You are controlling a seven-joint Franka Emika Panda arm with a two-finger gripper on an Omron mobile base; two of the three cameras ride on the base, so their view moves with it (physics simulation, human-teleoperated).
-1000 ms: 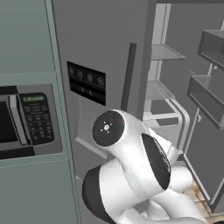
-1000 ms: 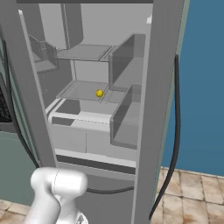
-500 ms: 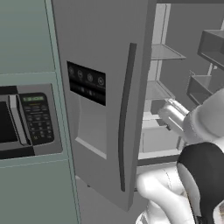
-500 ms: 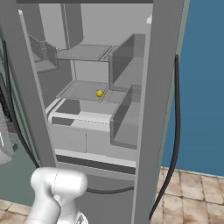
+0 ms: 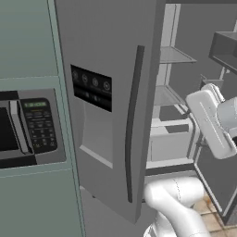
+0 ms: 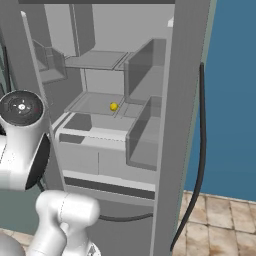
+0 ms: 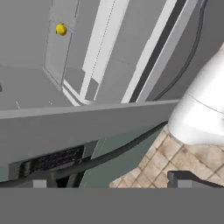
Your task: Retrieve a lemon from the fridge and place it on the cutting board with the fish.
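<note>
1. the left base view is showing the fridge from its left side: the open left door with a black panel and a dark bar handle, and a microwave sitting to the left of it.
2. the right base view is looking straight into the open fridge, where the lemon is lying on a middle shelf, toward the front, with drawers below it.
3. the hand view is catching the lemon small and far off at the top left, past the edge of the door, with tiled floor lying near the bottom right.
4. the claw is standing wide open, its two dark tips rising at the bottom of the hand view; it is holding nothing and touching nothing.
5. the lemon is sitting well apart from the claw, inside the fridge.
</note>
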